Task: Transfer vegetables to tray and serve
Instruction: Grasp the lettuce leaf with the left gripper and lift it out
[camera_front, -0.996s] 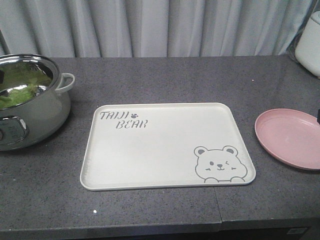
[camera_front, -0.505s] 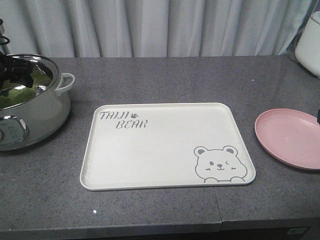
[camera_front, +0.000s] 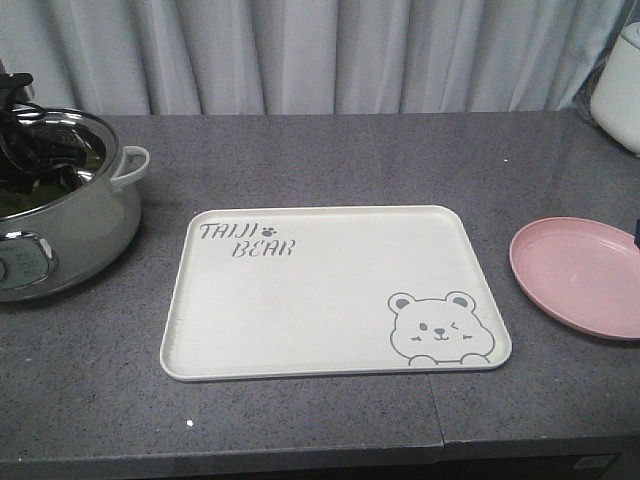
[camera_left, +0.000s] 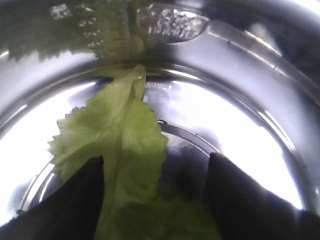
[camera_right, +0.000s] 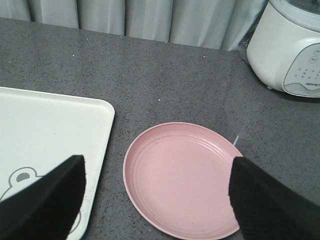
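**Layout, front view.** A flat cream-white rectangular tray (camera_front: 330, 300) with grey "TAIJI BEAR" lettering and a winking bear drawing lies at the centre of a dark grey speckled countertop (camera_front: 330, 160). A round polished steel electric pot (camera_front: 75, 230) with a pale handle stands at 9 o'clock from the tray, near it but not touching. A round pink plate (camera_front: 580, 275) lies at 3 o'clock from the tray, with a strip of counter between them. A white rice cooker (camera_front: 622, 85) stands at 1 o'clock from the plate, against a grey pleated curtain (camera_front: 330, 50).

**Task item.** The crinkled green lettuce leaf (camera_left: 122, 135) with a pale central rib lies flat on the pot floor. Its narrow end points to 12 o'clock and reaches the foot of the pot wall. It is well apart from the tray.

**Left gripper (camera_left: 155, 160).** It is down inside the pot with its jaws apart. Its black fingers (camera_left: 75, 200) enter the wrist view from 7 and 5 o'clock, and the leaf's broad end lies between them. The 7 o'clock finger overlaps the leaf edge; whether they touch cannot be determined. The 5 o'clock finger also reaches the leaf edge in this view; whether they touch cannot be determined.

**Right gripper (camera_right: 157, 161).** It hangs above the counter with its jaws spread wide and nothing held. In its wrist view the pink plate sits between the fingers, the tray corner lies at 9 o'clock, and the rice cooker is at 1 o'clock.
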